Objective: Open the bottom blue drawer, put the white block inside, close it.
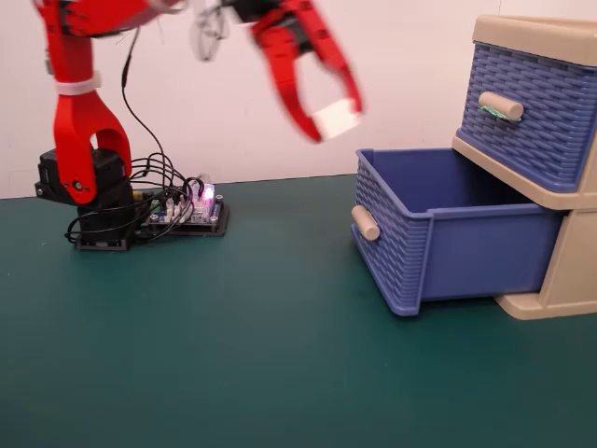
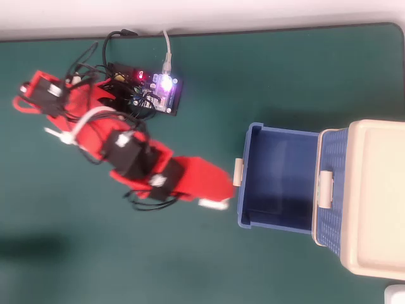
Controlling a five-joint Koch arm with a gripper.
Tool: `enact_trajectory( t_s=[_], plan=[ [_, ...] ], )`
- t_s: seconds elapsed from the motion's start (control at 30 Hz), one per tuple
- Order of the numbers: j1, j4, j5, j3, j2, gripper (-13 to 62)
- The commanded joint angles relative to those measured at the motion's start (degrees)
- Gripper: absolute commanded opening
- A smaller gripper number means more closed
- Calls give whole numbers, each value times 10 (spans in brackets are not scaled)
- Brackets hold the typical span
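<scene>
The bottom blue drawer (image 1: 438,233) is pulled out of the beige cabinet (image 1: 569,280) and stands open and empty; its plain beige handle (image 1: 366,223) faces left. In the overhead view the drawer (image 2: 278,177) is open beside the cabinet top (image 2: 373,196). My red gripper (image 1: 331,119) is raised high, left of the drawer, shut on the white block (image 1: 337,117). In the overhead view the gripper (image 2: 218,197) holds the block (image 2: 214,203) just left of the drawer's front.
The upper blue drawer (image 1: 527,112) with a green-marked handle (image 1: 500,106) is closed. The arm's base (image 1: 93,201) and a lit circuit board with cables (image 1: 191,210) stand at the back left on the green mat (image 1: 233,355).
</scene>
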Motion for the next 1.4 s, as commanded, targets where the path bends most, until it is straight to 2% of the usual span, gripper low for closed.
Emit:
enact_trajectory(
  t_s=[0.0,0.13,0.17,0.2,0.27,0.3,0.33,0.5,0.63,0.77,0.93,1.23,1.37],
  plan=[
    [-26,2,46,-69,-44,-78],
    [-56,3,62,-227,-171,-71],
    [-68,2,64,-246,-188,-30],
    [-78,1,70,-269,-205,81],
    [-81,1,93,-282,-221,250],
    [-81,2,111,-284,-225,320],
    [-81,3,118,-283,-225,337],
    [-78,53,119,-282,-178,342],
    [-69,248,83,-262,-76,341],
    [8,279,5,-147,-55,340],
    [22,231,-34,-47,-93,340],
    [-30,112,-25,-72,-192,342],
    [-55,47,-21,-130,-239,342]
  ],
)
